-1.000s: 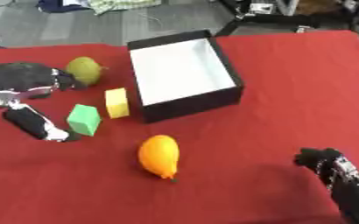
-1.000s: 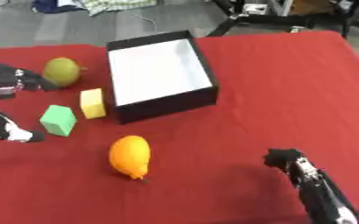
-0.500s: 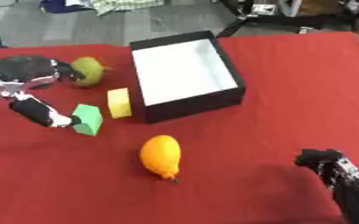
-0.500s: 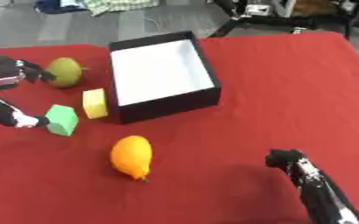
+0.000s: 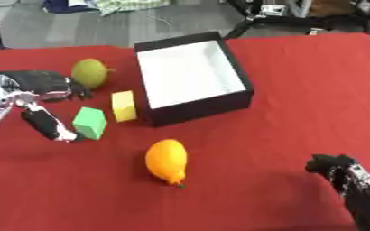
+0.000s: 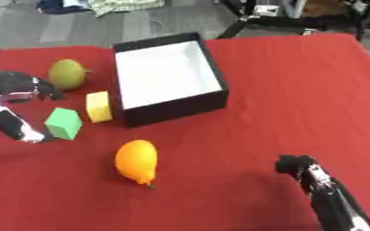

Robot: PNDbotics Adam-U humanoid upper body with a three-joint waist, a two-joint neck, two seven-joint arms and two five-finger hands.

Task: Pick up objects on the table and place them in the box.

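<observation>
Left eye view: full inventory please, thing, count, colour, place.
Box: 1, black outside, white inside, empty, table centre toward the far edge.
Green fruit: 1, yellow-green, left of the box, near the far-left.
Yellow block: 1, yellow, beside the box's left wall.
Green block: 1, green, just left of the yellow block, nearer the camera.
Orange fruit: 1, orange, in front of the box.
Tablecloth: 1, red, covers the table.
Left hand: 1, black and silver, left edge, open, between the green fruit and the green block.
Right hand: 1, black, lower right corner, fingers curled, holding nothing.
</observation>
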